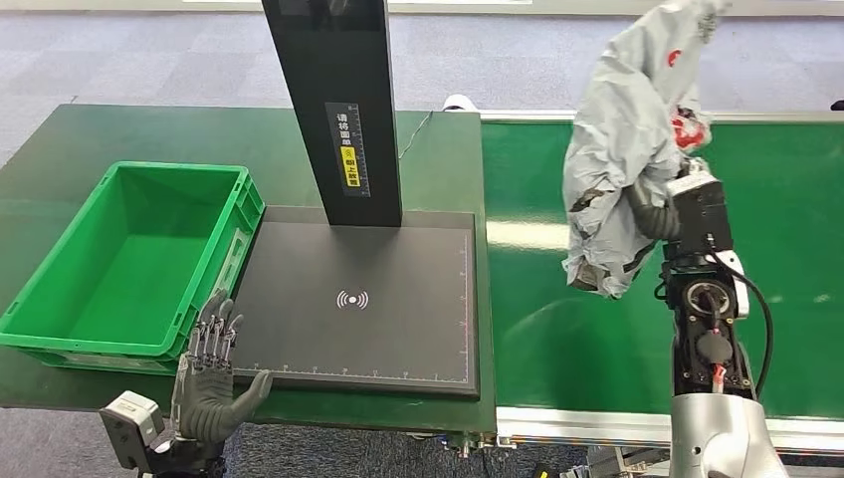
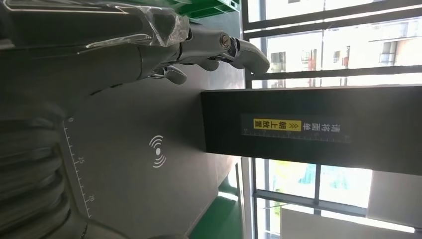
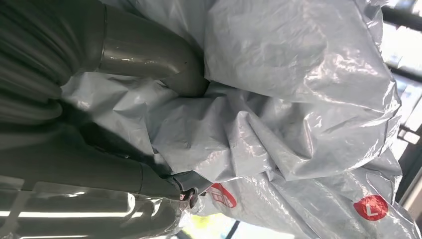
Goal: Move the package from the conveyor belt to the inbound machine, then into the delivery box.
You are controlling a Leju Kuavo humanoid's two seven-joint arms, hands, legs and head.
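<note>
The robot's right hand (image 1: 652, 211) grips a crumpled grey plastic package (image 1: 627, 149) (with red markings) and holds it up in the air above the green conveyor belt (image 1: 796, 259). The left hand (image 1: 211, 383) is empty, fingers straight and apart, at the near edge of the black inbound machine (image 1: 398, 319). A green delivery box (image 1: 129, 254) sits just beside the machine.

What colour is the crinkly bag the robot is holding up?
The package is shiny silver-grey plastic with small red markings. The right wrist view shows it best.
</note>
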